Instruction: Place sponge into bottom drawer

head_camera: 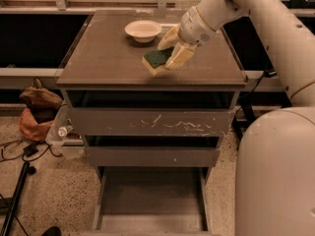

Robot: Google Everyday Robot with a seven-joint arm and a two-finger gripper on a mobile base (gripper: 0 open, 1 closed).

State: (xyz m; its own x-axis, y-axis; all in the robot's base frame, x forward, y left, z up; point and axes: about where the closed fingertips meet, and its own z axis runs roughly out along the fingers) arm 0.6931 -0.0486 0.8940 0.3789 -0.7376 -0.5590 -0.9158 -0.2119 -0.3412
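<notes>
Gripping the green-topped yellow foam sponge (pixel 156 61), cream jaws sit closed over the flat cabinet top (pixel 108 58).

The cream tool (pixel 166 56) over the grey-brown top (pixel 106 58) holds a green-and-yellow sponge (pixel 154 61).

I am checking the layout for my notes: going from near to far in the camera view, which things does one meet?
Open bottom drawer → middle drawer front → scratched top drawer front → sponge, clasped by the gripper at the cabinet top → white bowl.
</notes>
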